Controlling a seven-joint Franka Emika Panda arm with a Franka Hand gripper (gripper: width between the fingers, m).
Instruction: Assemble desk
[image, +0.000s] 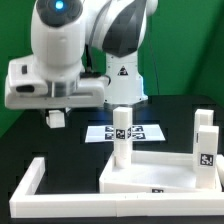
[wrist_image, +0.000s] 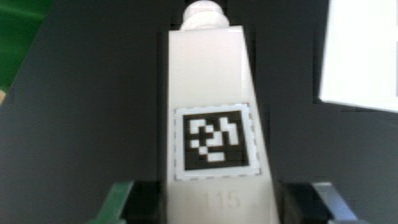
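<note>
While the gripper (wrist_image: 217, 200) pinches one white leg (wrist_image: 217, 100) between its fingers, the tabletop (image: 150, 172) lies near the exterior view's right with three legs (image: 122, 137) upright on it.

1. In the exterior view the tabletop panel (image: 150, 178) is cut off at the picture's lower right corner.
2. The border rail (image: 30, 186) runs out of the right edge.
3. The marker board (image: 125, 132) is partly hidden behind an upright leg (image: 121, 136).
4. In the wrist view the jaws are cut off by the picture's edge; only two dark fingers (wrist_image: 121, 200) show.
5. A white shape (wrist_image: 363, 55), perhaps the tabletop panel, is cropped and blurred.
</note>
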